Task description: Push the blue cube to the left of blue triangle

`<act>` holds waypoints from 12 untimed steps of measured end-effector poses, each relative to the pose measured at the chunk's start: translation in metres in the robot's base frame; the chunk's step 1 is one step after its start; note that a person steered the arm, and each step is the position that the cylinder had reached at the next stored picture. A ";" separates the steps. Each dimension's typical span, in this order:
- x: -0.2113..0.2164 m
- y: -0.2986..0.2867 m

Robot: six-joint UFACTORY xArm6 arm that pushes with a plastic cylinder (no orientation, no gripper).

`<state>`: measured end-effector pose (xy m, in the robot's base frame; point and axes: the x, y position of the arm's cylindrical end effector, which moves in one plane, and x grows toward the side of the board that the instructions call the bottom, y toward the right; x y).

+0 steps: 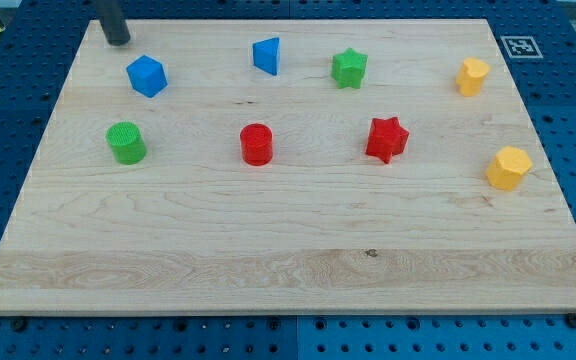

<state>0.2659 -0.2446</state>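
Note:
The blue cube (147, 75) lies near the view's top left of the wooden board (288, 260). The blue triangle (266, 55) lies to its right, a little nearer the view's top. My tip (117, 41) is the lower end of the dark rod at the view's top left. It stands up and left of the blue cube, a short gap away and not touching it.
A green cylinder (126, 143) lies below the cube. A red cylinder (256, 144) and a red star (386, 139) lie mid-board. A green star (348, 68) is right of the triangle. Two yellow blocks, one upper (472, 76) and one lower (508, 167), lie at the right.

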 end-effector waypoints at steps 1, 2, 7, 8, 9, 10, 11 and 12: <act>0.027 0.000; 0.027 0.000; 0.050 -0.001; 0.052 -0.001; 0.068 -0.001; 0.083 -0.001; 0.082 0.043; 0.076 0.068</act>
